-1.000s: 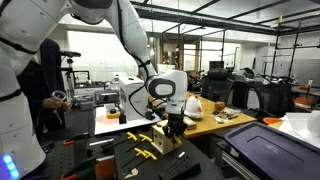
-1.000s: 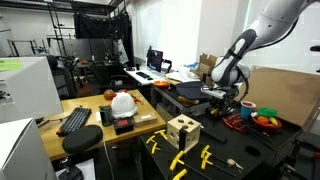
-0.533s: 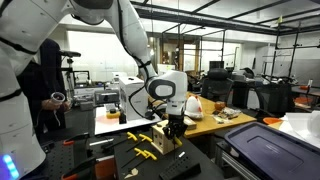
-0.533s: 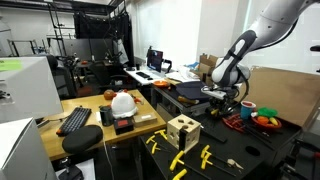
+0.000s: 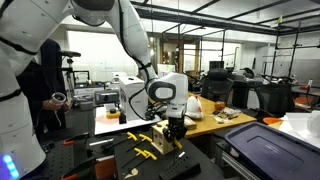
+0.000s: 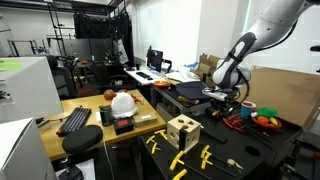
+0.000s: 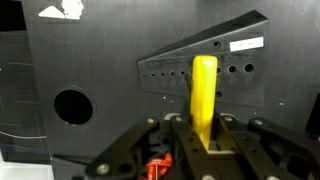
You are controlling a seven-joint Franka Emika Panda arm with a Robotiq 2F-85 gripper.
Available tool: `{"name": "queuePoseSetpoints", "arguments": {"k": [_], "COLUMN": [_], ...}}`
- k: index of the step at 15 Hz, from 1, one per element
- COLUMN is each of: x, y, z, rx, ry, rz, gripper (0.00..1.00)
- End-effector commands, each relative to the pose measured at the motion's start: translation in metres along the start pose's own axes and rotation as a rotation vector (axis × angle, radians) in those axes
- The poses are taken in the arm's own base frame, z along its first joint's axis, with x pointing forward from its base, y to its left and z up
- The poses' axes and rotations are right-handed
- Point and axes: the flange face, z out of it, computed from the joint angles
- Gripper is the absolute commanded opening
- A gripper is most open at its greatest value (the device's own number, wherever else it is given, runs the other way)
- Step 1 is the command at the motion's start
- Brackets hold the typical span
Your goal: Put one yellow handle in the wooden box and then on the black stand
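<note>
- Closest to the wrist camera: gripper [image 7: 205,128], jaws clamped from both sides on the yellow handle [image 7: 204,85], held upright, its lower end hidden between the fingers.
- Right behind the handle: black stand [image 7: 235,60], a wedge-shaped block with a row of small holes across its face. Cannot tell whether the handle's foot touches it or sits in a hole.
- Off to one side on the dark panel: one large round hole [image 7: 73,107].
- In an exterior view, nearest the camera: loose yellow handles [image 6: 180,160], scattered flat on the black table [image 6: 255,160].
- Just behind those: wooden box [image 6: 183,131], pale, dark holes cut in its faces, standing on the table near the gripper but apart from it, with the held handle outside it.
- Beyond the box, on a wooden desk: white helmet [image 6: 123,102] and, beside it, a dark keyboard [image 6: 76,120].
- Farthest back: cluttered lab benches, too small to make out.
</note>
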Motion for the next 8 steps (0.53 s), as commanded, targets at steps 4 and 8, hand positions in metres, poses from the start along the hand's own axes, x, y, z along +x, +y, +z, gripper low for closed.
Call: {"name": "queuePoseSetpoints", "arguments": {"k": [4,8], "x": [0.0002,-0.0010], "y": [-0.0072,-0.0087], "z": [-0.0026,0.0000], "rx": [0.027,0.026], "ry": [-0.017,-0.017], "rz": [-0.007,-0.011], "gripper": [0.04,0.04]}}
